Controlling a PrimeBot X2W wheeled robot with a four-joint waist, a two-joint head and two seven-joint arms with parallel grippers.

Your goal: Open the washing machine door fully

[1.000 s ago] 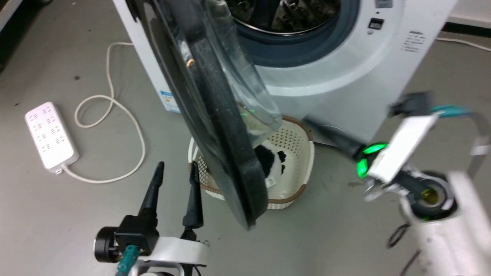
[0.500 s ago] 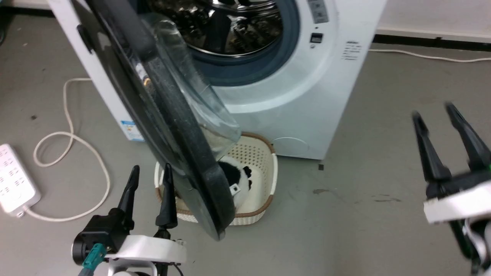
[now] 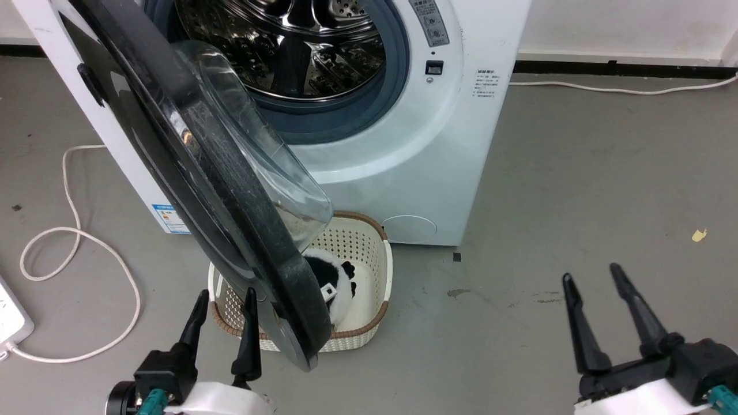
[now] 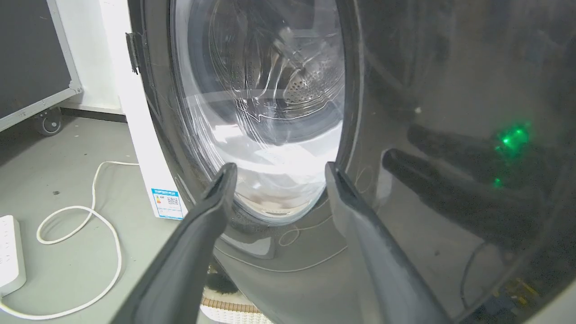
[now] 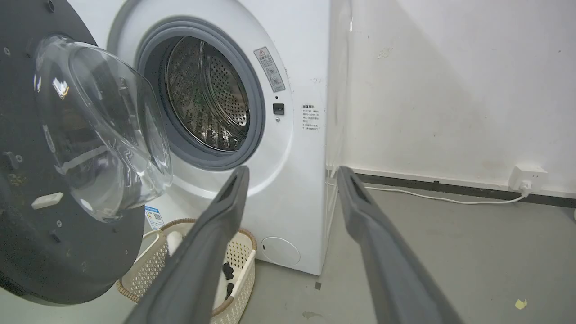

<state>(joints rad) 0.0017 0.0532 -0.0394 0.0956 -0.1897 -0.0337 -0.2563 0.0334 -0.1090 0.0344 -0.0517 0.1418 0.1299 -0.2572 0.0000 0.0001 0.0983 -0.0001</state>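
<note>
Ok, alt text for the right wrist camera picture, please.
A white washing machine stands with its round black door swung open at left, steel drum exposed. A cream basket sits on the floor beneath, and the open right gripper rises in front.

We cannot make out a single word, brand or number; the print is too small, so we can only say where it stands. On the washing machine point(image 3: 403, 167), a small blue label point(image 4: 167, 203) sits low on the white front, near its left edge. In the left wrist view it shows a dark square code patch and tiny coloured marks, all illegible. A grey sticker point(image 5: 269, 69) with fine print lies slanted at the upper right edge of the drum opening. Lower, near the front's right edge, a block of short dark lines point(image 3: 486, 83) is printed, also unreadable.
</note>
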